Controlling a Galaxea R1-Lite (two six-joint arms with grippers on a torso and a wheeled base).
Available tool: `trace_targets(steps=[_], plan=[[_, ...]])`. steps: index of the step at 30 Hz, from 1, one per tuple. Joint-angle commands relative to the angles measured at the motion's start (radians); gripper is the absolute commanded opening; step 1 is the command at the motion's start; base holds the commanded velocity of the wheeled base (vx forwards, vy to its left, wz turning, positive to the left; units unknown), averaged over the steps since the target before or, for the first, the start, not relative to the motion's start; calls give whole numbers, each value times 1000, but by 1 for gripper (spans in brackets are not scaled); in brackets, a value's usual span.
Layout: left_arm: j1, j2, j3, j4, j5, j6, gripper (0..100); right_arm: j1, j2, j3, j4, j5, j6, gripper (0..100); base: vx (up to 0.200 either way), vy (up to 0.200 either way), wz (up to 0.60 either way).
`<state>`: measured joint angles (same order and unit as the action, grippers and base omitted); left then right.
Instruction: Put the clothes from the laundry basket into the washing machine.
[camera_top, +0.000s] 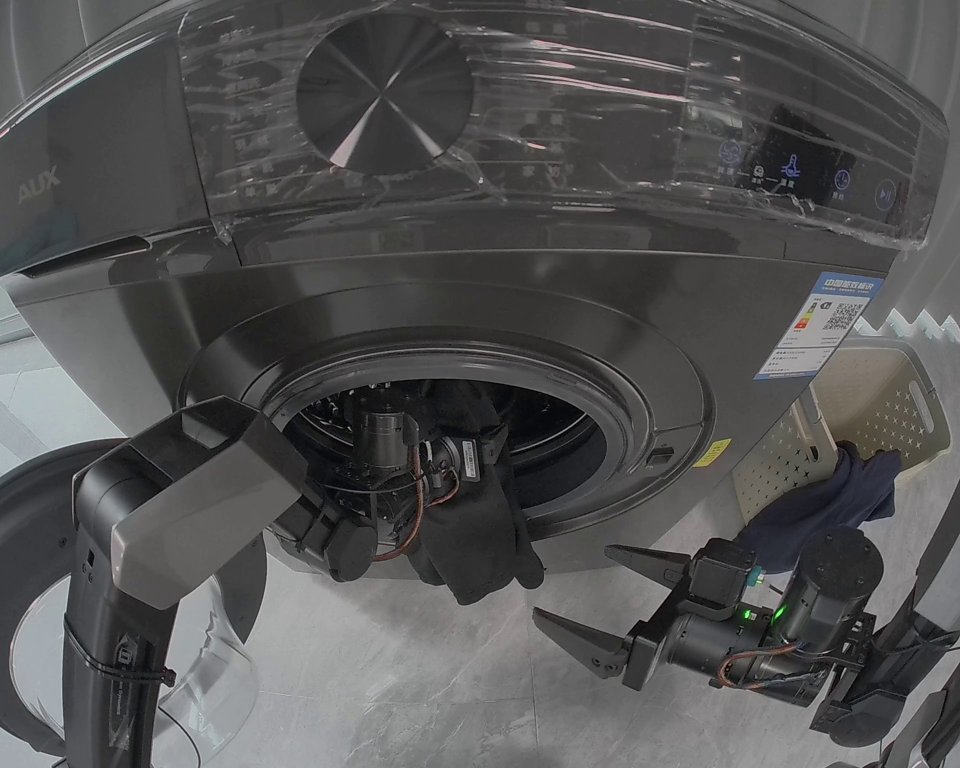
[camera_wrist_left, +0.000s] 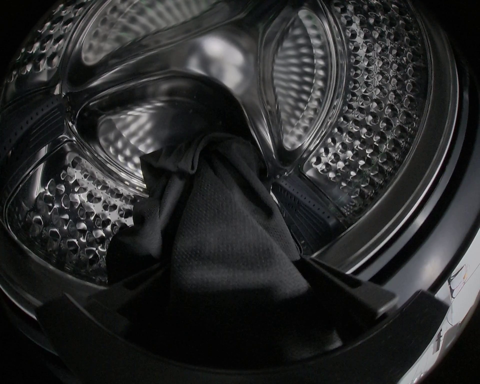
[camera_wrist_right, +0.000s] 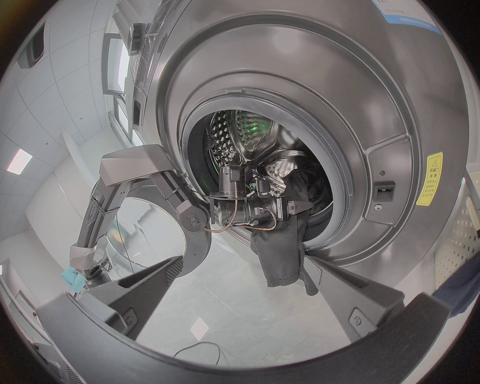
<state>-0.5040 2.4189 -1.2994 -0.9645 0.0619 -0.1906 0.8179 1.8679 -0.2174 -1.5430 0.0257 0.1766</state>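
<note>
One black garment (camera_top: 470, 530) hung lengthwise down over the rim of the washing machine (camera_top: 640, 330), its top between the open fingers of the left hand (camera_top: 487, 447); the right hand (camera_top: 575, 583) stood spread apart.

The left arm (camera_top: 190, 500) rises from 8 o'clock in the head view, elbow bent and wrist level toward centre. The left tool (camera_wrist_right: 297, 206) is open around a black garment (camera_top: 475, 540). The right tool (camera_top: 573, 582) sits at 4 o'clock, fingers spread wide, pointing between 9 and 10 o'clock.
</note>
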Motion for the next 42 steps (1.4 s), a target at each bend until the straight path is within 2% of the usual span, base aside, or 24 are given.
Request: trace_targets(steps=[1, 8, 10, 13, 22, 23, 26, 28, 35, 38, 42], plan=[[-1, -3, 6, 9, -1, 0, 0, 1, 2, 0, 0, 0, 0, 100, 0, 0, 0], [4, 17, -75, 0, 16, -4, 0, 1, 2, -3, 0, 0, 0, 100, 0, 0, 0], [10, 52, -205, -42, 65, -10, 0, 1, 2, -5, 0, 0, 0, 100, 0, 0, 0], [12, 81, -302, -86, 82, -9, 0, 1, 2, -7, 0, 0, 0, 100, 0, 0, 0], [1, 72, -299, -134, 87, -12, 0, 1, 2, -7, 0, 0, 0, 100, 0, 0, 0], [1, 72, -299, -134, 87, -12, 100, 1, 2, -7, 0, 0, 0, 100, 0, 0, 0], [-7, 23, -213, -132, 85, -9, 100, 1, 2, -5, 0, 0, 0, 100, 0, 0, 0], [-18, -23, -101, -117, 84, -10, 100, 1, 2, -5, 0, 0, 0, 100, 0, 0, 0], [-18, -50, 48, -63, 79, -1, 100, 3, 2, -3, 0, 0, 0, 100, 0, 0, 0], [-13, -47, 69, -43, 72, 0, 100, 3, 2, -3, 0, 0, 0, 100, 0, 0, 0], [-5, -12, 32, -34, 64, 0, 100, 6, 4, -5, 0, 0, 0, 100, 0, 0, 0]])
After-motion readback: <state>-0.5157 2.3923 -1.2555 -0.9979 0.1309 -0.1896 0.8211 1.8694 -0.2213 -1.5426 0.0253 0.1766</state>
